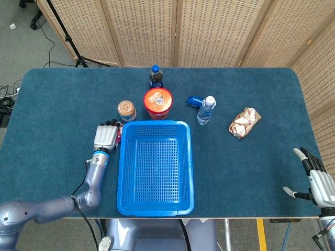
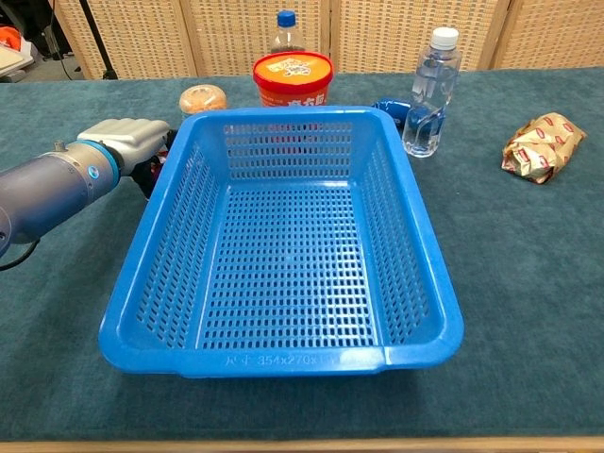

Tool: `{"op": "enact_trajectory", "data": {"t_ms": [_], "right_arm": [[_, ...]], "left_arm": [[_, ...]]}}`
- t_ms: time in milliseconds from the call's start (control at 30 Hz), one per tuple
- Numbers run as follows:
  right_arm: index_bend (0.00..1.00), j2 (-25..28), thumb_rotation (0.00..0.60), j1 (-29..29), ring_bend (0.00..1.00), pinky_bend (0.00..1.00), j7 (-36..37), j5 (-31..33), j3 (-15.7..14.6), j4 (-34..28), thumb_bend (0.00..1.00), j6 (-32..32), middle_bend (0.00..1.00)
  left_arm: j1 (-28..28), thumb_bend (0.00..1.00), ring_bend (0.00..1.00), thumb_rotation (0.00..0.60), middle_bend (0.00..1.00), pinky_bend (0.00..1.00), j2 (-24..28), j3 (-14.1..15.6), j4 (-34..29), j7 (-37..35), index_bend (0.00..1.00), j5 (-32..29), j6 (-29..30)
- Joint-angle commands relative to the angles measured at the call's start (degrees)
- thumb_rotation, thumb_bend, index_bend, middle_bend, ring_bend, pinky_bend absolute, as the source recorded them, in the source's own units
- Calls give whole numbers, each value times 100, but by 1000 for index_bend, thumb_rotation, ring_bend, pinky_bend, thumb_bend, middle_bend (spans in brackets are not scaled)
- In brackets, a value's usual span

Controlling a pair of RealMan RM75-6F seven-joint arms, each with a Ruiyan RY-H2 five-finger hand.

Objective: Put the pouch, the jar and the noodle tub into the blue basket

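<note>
The blue basket [image 1: 155, 125] [image 2: 283, 368] stands in the middle of the table with nothing in it. Behind it stand the red noodle tub [image 1: 158, 102] [image 2: 293, 77] and, left of that, the small jar [image 1: 126, 110] [image 2: 203, 98]. My left hand [image 1: 106, 137] [image 2: 132, 142] lies palm down against the basket's left wall, on top of the red pouch [image 1: 120, 135]. Only a sliver of the pouch shows, and the hand's fingers curl down out of sight. My right hand [image 1: 316, 178] hovers at the table's front right edge, fingers spread, holding nothing.
A cola bottle [image 1: 155, 76] [image 2: 286, 30] stands behind the tub. Right of the tub are a small blue object [image 1: 194, 100] [image 2: 389, 109] and a water bottle [image 1: 206, 110] [image 2: 431, 90]. A snack bag [image 1: 244, 122] [image 2: 540, 144] lies further right.
</note>
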Motion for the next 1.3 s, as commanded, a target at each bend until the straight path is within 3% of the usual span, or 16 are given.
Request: {"op": "enact_trajectory", "data": {"t_ms": [33, 267, 367, 467, 567, 767, 967, 1300], "right_arm": [[0, 1, 600, -1, 0, 0, -4, -6, -2, 0, 139, 6, 0], [0, 23, 600, -30, 0, 0, -22, 7, 14, -24, 140, 76, 0], [0, 42, 600, -52, 0, 0, -44, -3, 20, -58, 139, 132, 0], [0, 55, 600, -80, 0, 0, -107, -18, 20, -107, 138, 200, 0], [0, 57, 600, -93, 0, 0, -170, -36, 19, -154, 135, 241, 0], [0, 52, 600, -102, 0, 0, -263, -62, 5, -210, 135, 268, 0], [0, 70, 600, -120, 0, 0, -220, -64, 12, -216, 136, 302, 0], [0, 100, 600, -138, 0, 0, -43, -37, 32, -149, 137, 311, 0]], "left_arm": [[95, 427, 314, 600, 350, 404, -116, 0, 115, -155, 706, 271, 313], [330, 457, 363, 600, 408, 432, 198, -9, -364, -225, 786, 801, 1010], [515, 460, 364, 600, 410, 433, 695, -33, -1092, -124, 789, 979, 1368], [766, 462, 364, 600, 410, 432, 1583, -135, -2133, 49, 791, 1153, 1835], [870, 460, 364, 600, 411, 433, 2184, -338, -2891, 54, 791, 1125, 1923], [881, 449, 364, 600, 411, 433, 2783, -532, -3748, 84, 791, 1358, 1989], [737, 437, 361, 600, 411, 433, 2793, -563, -4312, 83, 791, 1516, 1871], [270, 422, 359, 600, 408, 432, 1911, -277, -4642, 584, 784, 1817, 1788]]}}
